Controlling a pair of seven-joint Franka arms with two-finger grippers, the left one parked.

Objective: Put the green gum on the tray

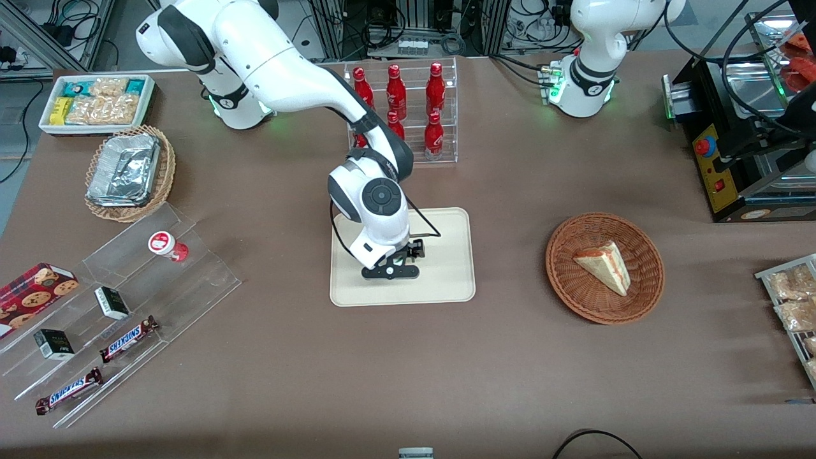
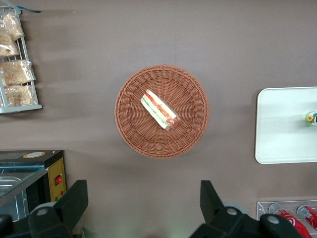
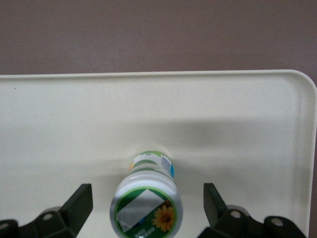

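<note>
The green gum, a small white bottle with a green mark and a sunflower on its lid, stands upright on the cream-beige tray. My right gripper is open, one finger on each side of the bottle with a clear gap to each. In the front view the gripper hangs low over the tray and the wrist hides most of the bottle. The left wrist view shows the gum standing on the tray.
A red-lidded gum bottle and Snickers bars sit on a clear stepped shelf at the working arm's end. A rack of red bottles stands farther from the camera than the tray. A wicker basket with a sandwich lies toward the parked arm.
</note>
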